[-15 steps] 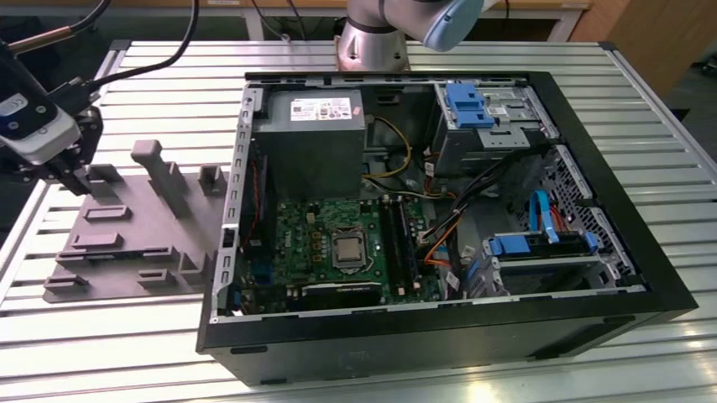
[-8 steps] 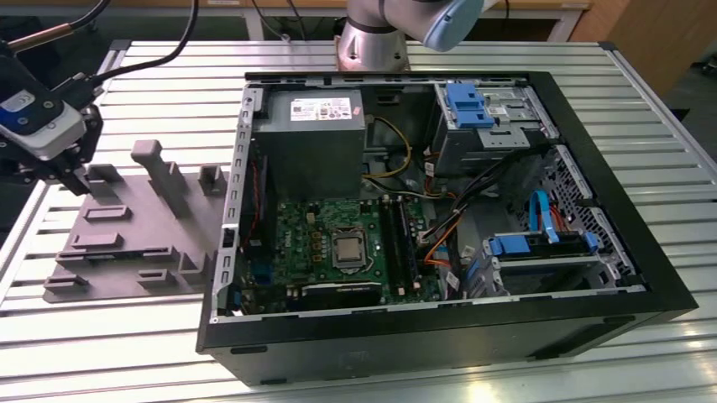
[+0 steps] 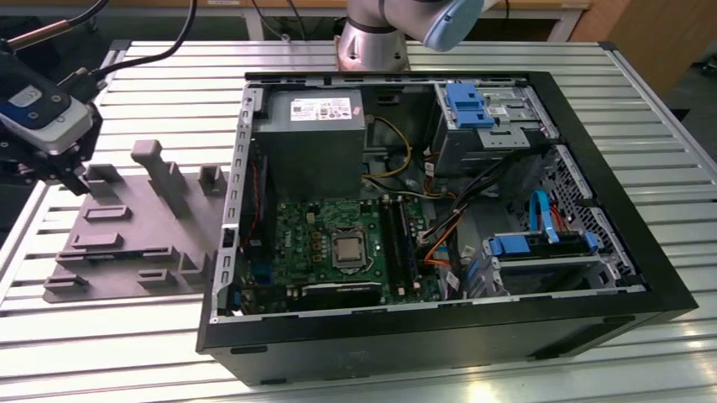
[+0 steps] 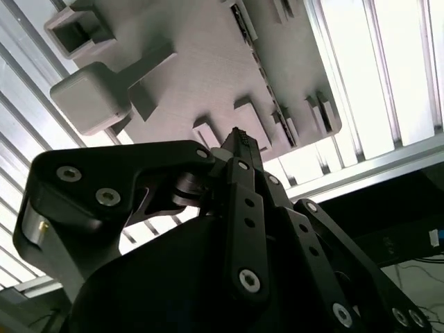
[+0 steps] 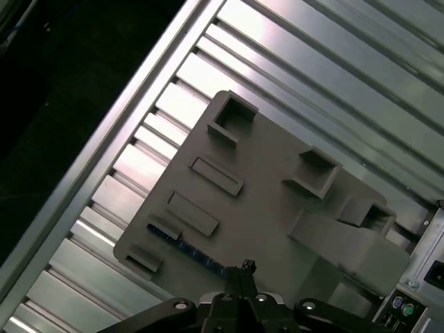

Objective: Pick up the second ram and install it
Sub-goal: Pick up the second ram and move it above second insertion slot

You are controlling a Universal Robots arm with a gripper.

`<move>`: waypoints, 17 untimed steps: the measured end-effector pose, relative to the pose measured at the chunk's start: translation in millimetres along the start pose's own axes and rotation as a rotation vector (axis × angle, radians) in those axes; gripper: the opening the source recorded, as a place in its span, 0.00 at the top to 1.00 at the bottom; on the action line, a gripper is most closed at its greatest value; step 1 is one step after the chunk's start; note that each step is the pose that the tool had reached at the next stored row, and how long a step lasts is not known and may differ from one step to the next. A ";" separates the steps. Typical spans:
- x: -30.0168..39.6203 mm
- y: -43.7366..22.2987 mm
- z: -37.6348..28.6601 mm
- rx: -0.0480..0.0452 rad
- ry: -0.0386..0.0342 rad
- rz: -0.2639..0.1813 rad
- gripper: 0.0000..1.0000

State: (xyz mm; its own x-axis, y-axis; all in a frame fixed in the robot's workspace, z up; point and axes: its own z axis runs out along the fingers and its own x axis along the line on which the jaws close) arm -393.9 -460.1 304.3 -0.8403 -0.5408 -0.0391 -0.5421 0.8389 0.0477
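Note:
The second ram (image 5: pixel 182 246) is a thin blue-green stick standing on edge in a slot of the grey fixture plate (image 5: pixel 270 215), near the plate's edge. It also appears as a dark strip (image 4: pixel 267 83) in the second wrist view. My gripper (image 3: pixel 76 183) hangs over the plate's far corner on the exterior view's left. Its fingertips (image 5: pixel 244 266) are pressed together, shut, with nothing seen between them, and they line up with one end of the stick. The same closed tips (image 4: pixel 239 137) point down at the plate in the second wrist view.
An open computer case (image 3: pixel 627 277) lies on the exterior view's right, with the green motherboard (image 3: pixel 319 227) and its long black slots (image 3: pixel 398 239) inside. Upright posts (image 3: pixel 163 172) rise from the fixture plate. The slatted aluminium table (image 3: pixel 112 336) runs under everything.

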 end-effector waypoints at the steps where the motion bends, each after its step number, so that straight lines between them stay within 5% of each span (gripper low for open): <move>1: 0.0 0.0 0.0 -0.0004 0.0006 -0.011 0.89; 17: 0.0 0.0 0.2 -0.0071 0.0087 -0.182 0.89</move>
State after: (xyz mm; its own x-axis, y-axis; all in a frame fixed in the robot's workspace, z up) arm -393.9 -460.2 304.2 -0.7280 -0.6844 -0.0391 -0.6855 0.7265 0.0477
